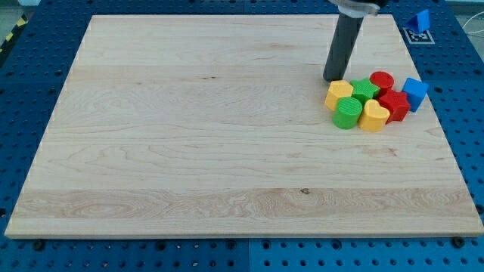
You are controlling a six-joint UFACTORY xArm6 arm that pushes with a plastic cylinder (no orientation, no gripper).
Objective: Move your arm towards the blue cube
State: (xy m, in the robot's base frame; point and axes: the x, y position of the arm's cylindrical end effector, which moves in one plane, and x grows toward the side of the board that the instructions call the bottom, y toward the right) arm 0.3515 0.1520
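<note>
My tip (pixel 332 78) sits on the wooden board (pixel 189 128), just above-left of the yellow block (pixel 338 93); it holds nothing; blue cube (pixel 414 92) at the cluster's right edge, beside the red star (pixel 394 104); no readable writing.

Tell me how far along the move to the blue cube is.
Done: my tip has reached the block cluster, just above-left of the yellow block. In hand: nothing is being pushed. Left: crossing to the blue cube at the cluster's right end.
</note>
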